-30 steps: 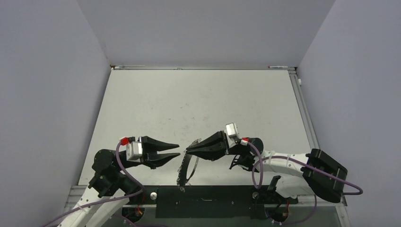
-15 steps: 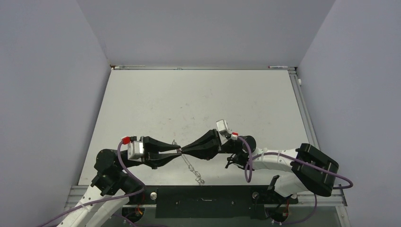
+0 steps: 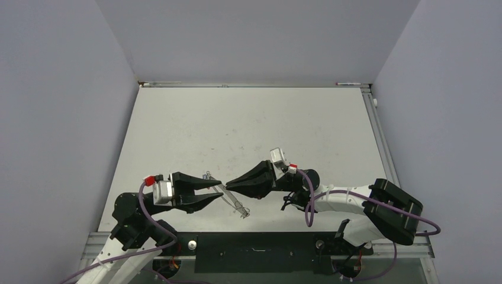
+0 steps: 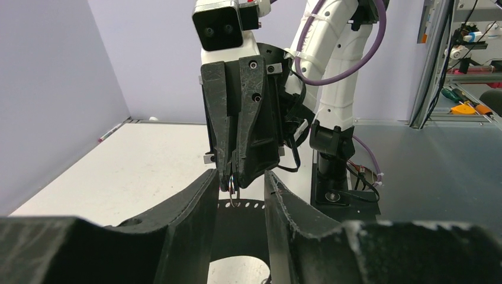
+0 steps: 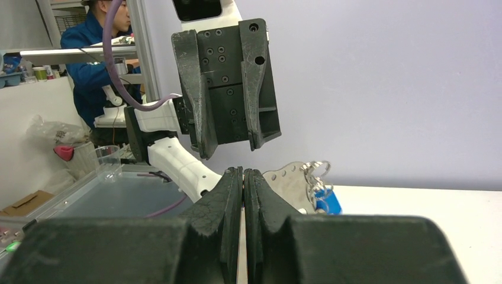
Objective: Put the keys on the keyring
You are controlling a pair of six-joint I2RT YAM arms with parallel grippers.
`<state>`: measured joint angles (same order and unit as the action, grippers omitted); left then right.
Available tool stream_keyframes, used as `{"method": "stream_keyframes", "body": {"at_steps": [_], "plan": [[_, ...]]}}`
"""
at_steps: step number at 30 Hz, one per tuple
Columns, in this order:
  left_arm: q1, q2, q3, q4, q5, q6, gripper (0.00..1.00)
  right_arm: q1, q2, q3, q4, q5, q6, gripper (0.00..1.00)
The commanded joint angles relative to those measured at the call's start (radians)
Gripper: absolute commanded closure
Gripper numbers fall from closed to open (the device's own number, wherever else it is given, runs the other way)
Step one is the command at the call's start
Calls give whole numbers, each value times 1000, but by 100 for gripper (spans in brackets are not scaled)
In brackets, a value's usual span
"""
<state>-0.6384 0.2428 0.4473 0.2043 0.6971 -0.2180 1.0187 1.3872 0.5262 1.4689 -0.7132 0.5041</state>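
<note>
Two claws meet nose to nose near the front edge of the table (image 3: 254, 124), with the keyring (image 3: 235, 204) between them. From above, the keyring reads as a thin silver line. It slants from beside the far finger of the left claw (image 3: 220, 187) down toward the near edge, with small bits bunched at each end. My right wrist view shows more: a bright silver band punched with a row of holes, a couple of small wire loops at its top, and the blue key (image 5: 327, 203) hanging against it. The right claw (image 3: 228, 184) is pinched together. In the left wrist view a thin wire loop pokes out below its tips, so I read it as gripping the keyring. The left claw is partly open, with the right claw's tips just in front of the gap, and I can't see it touching anything. A second ago the keyring hung as an open loop under the right claw, with the claws apart. Half a second ago the tips met. Since then the left claw has widened and eased back a little.
</note>
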Motion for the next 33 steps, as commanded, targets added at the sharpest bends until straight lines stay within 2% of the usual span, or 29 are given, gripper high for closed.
{"method": "stream_keyframes", "body": {"at_steps": [1,6,18,33], "plan": [[8,-13,-7,-4,-35,-6,71,1,-35,45,265,20,-14,95],[8,-16,-10,-13,-41,-3,78,2,-40,50,273,24,-14,95],[9,30,-9,6,-21,-23,79,8,-30,65,303,24,2,95],[51,41,-13,57,0,-68,90,37,25,104,312,24,-16,95]]}}
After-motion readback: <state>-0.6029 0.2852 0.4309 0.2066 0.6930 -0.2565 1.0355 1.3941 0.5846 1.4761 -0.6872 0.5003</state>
